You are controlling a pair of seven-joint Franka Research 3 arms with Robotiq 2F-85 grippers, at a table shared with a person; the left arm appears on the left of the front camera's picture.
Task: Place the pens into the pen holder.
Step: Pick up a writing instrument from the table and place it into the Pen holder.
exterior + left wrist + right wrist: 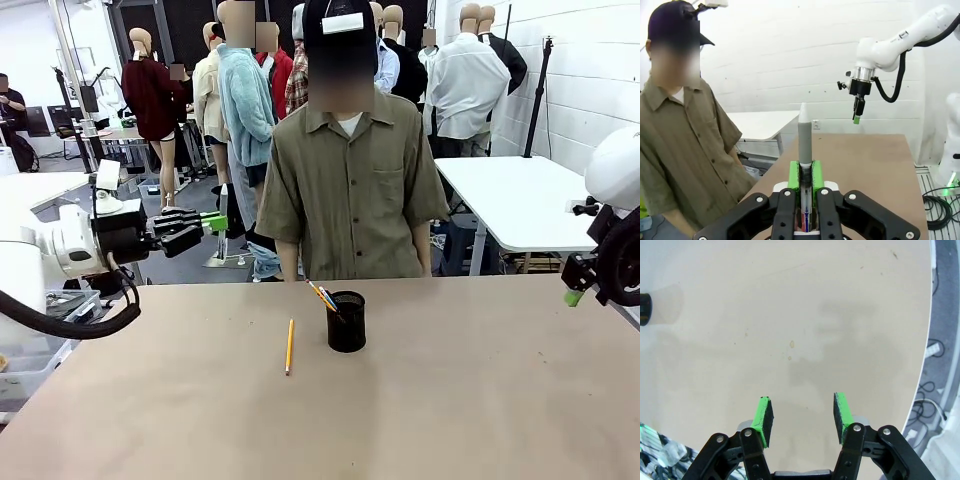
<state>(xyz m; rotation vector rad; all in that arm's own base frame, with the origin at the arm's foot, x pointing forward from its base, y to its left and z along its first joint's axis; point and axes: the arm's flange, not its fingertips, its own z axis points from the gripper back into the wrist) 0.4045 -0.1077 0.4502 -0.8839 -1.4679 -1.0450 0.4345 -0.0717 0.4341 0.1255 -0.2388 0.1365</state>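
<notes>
A black mesh pen holder (347,321) stands mid-table with coloured pens (322,296) leaning out of its left rim. A yellow pencil-like pen (289,347) lies flat on the table left of it. My left gripper (213,222) hangs high above the table's far left edge. In the left wrist view it (805,172) is shut on a grey pen with a white tip (804,140), which sticks out past the green pads. My right gripper (802,412) stands open over bare table with nothing between its fingers. In the front view it (572,290) is at the right edge.
A person (350,170) stands at the far side of the table, just behind the holder, arms down. The brown tabletop (450,400) is bare right of the holder. The holder's edge (644,309) shows at the left of the right wrist view. A white table (520,200) stands back right.
</notes>
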